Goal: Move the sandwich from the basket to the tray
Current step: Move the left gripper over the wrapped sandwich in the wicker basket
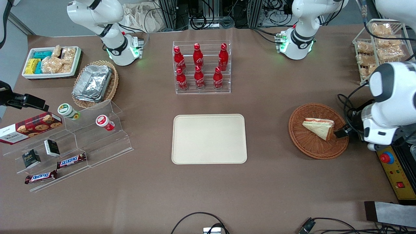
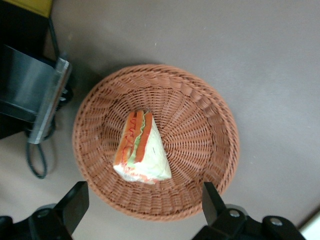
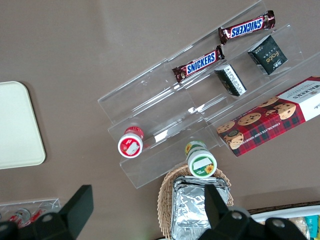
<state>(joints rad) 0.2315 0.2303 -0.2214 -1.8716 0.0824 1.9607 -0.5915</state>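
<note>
The sandwich point(image 1: 320, 127), a white-bread wedge with red-orange and pale filling, lies in the round reddish-brown wicker basket point(image 1: 308, 146) toward the working arm's end of the table. The left wrist view shows the sandwich point(image 2: 142, 150) near the basket's point(image 2: 200, 130) middle. My left gripper point(image 1: 343, 131) hovers above the basket's rim at the working arm's side. It is open point(image 2: 145, 212) and empty, with its fingers point(image 2: 75, 205) spread wide and the sandwich lying apart from them. The cream-beige tray point(image 1: 209, 138) lies at the table's middle with nothing on it.
A clear rack of red cola bottles point(image 1: 201, 66) stands farther from the camera than the tray. A yellow control box point(image 1: 395, 169) and cables lie beside the basket. A wire rack of bagged snacks point(image 1: 380, 45) stands at the working arm's end. A stepped acrylic shelf point(image 1: 65, 139) stands toward the parked arm's end.
</note>
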